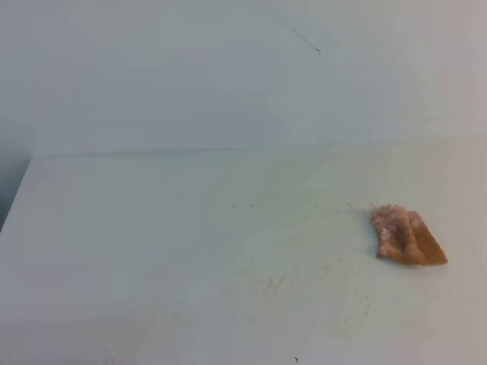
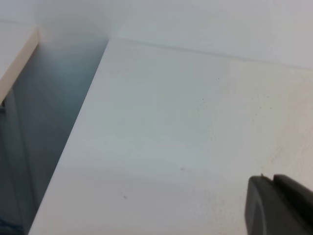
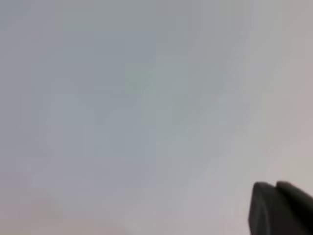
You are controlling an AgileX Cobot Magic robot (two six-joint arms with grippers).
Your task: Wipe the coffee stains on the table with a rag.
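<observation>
While the rag (image 1: 407,236) lies loose on the table (image 1: 190,251), right claw (image 3: 281,208) is closed, left unclear

Right pincer (image 3: 281,208) shut, holding nothing; left pincer (image 2: 279,205) barely visible

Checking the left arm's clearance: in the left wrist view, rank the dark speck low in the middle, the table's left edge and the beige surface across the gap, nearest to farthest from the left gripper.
1. dark speck, on the table, just left of the left gripper.
2. table's left edge, further left.
3. beige surface, across the gap, top-left corner.
</observation>
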